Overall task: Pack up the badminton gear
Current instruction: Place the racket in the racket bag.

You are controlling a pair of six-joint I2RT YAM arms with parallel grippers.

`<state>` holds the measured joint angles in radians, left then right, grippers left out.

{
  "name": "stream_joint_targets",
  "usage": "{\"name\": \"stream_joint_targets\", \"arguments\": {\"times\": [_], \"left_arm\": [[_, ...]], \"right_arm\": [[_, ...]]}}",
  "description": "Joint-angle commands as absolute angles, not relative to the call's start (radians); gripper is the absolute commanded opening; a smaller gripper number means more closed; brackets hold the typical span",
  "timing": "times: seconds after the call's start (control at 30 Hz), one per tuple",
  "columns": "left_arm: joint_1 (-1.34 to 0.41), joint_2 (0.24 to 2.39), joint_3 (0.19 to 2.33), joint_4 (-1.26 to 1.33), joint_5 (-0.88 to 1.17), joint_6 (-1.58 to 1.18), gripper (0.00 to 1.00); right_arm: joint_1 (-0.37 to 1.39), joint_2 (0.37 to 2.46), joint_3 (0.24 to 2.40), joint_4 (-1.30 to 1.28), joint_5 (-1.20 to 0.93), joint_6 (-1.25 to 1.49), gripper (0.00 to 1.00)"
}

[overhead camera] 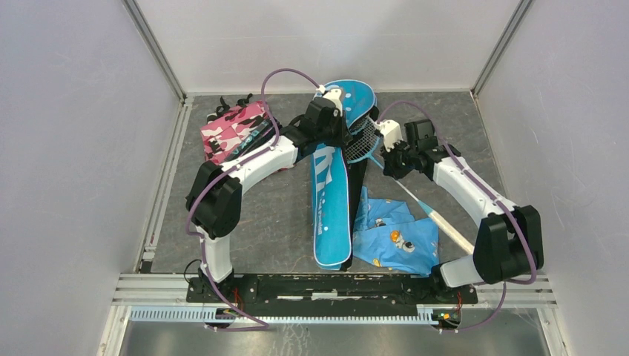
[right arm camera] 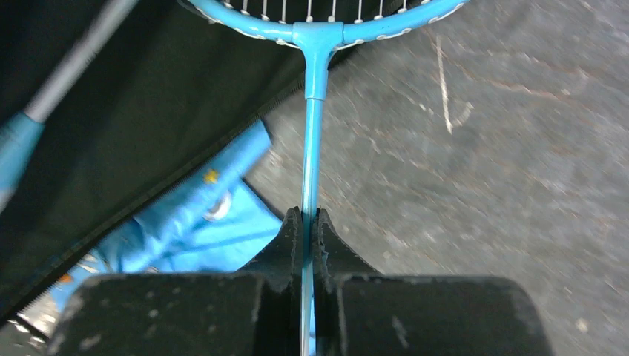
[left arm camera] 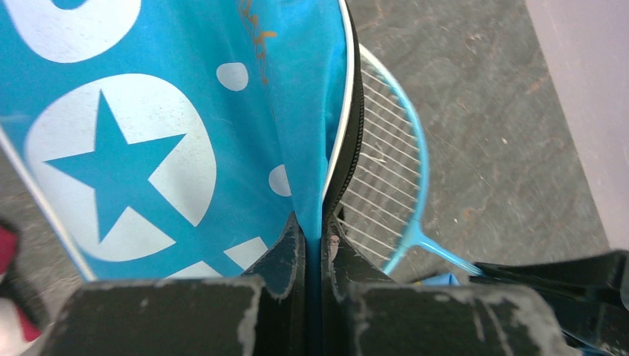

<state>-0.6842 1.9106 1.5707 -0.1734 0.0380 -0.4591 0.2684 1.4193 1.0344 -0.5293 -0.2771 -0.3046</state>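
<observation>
Even, soft overhead light, faint shadows, slight blur in right-wrist view.

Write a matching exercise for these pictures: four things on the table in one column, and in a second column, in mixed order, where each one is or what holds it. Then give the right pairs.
Things
1. blue racquet-shaped fabric cover
2. light-blue stringed racquet
3. pink camouflage fabric bag
4. blue cartoon-print cloth

Places or states
A. thin shaft pinched in the right end effector
B. at the far left of the table
C. edge pinched in the left end effector
D. lying beside the cover's near end

Pairs: 1-C; 2-A; 3-B; 4-D
</observation>
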Motion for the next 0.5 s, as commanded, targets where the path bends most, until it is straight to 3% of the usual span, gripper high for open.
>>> {"name": "stream_joint_targets", "arguments": {"times": [0.0, 0.47], "left_arm": [[-0.7, 1.874, 1.512, -0.01, 0.214, -0.529, 0.02], [-0.7, 1.854, 1.416, 0.039, 0.242, -0.581, 0.02]], "right_arm": [[0.305, 1.481, 1.119, -0.325, -0.494, -0.123, 0.0], [0.341, 1.753, 1.154, 0.053, -0.679, 0.313, 0.0]]}}
